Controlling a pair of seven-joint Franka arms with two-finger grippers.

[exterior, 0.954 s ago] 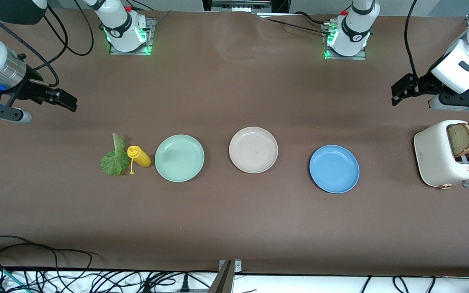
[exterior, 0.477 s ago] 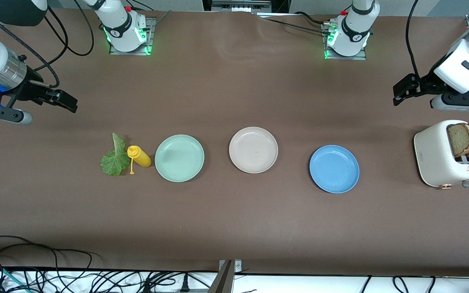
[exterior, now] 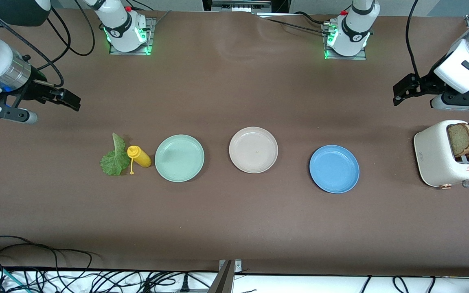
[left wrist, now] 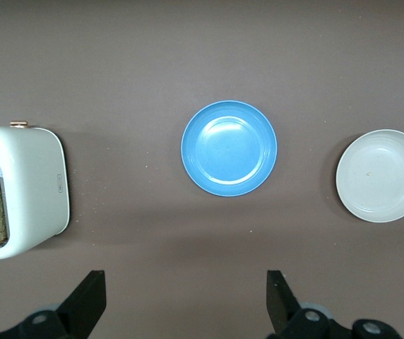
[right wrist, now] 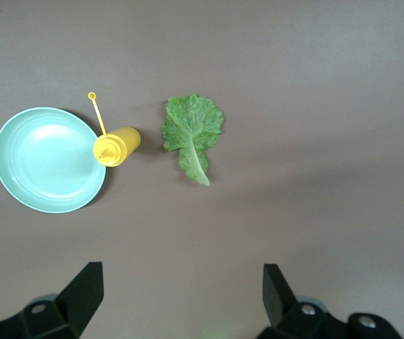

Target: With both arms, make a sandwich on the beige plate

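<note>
Row of items across the middle of the desk, none yet moved into an assembly. Nearest the front camera: blue plate, bare. Slightly farther: mint-green plate, with a yellow squeeze bottle standing upright just beside its rim toward the right arm's end, cap tether trailing; lettuce leaf flat on the desk a small gap away from the bottle. Beige plate sits between the two coloured plates, bare – the target, central so either arm can likely reach it.

Toaster at the left arm's end, two bread slices standing up out of its slot. Ingredients look split by arm: bread for the left, lettuce for the right.

Left hand hangs over bare desk above the toaster's end, fingers spread wide, grasping nothing. Right hand over bare desk at its own end, fingers also spread, nothing in them.

Obstacles, as judged: bottle crowds the lettuce; blue plate lies on the path from toaster to beige plate
</note>
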